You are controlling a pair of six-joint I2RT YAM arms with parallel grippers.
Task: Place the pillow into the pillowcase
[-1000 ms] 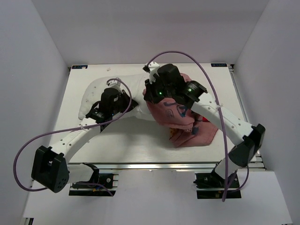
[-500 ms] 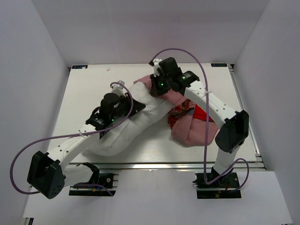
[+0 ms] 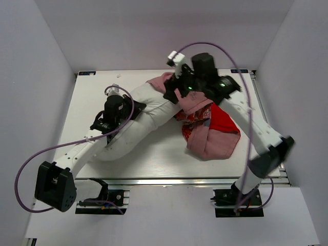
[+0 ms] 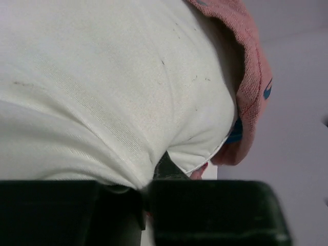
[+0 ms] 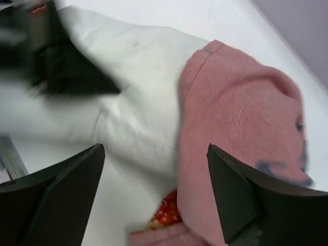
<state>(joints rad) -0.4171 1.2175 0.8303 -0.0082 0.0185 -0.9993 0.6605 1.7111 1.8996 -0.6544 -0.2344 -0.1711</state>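
Pillow (image 3: 147,108) diagonal, far-right end inside pillowcase (image 3: 211,141)

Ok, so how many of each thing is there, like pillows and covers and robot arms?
pillow: 1
pillowcase: 1
robot arms: 2, the left arm and the right arm
Total: 4

The right gripper (image 5: 154,164) goes from shut to fingers spread wide, nothing between them. The pillowcase (image 3: 212,143) hem, released, lies draped over the far end of the pillow (image 3: 148,108). Pillow no longer bunched far-left: now stretched diagonally, near-left to far-centre. The right arm (image 3: 254,124) swings its elbow out rightward. More red print shows.
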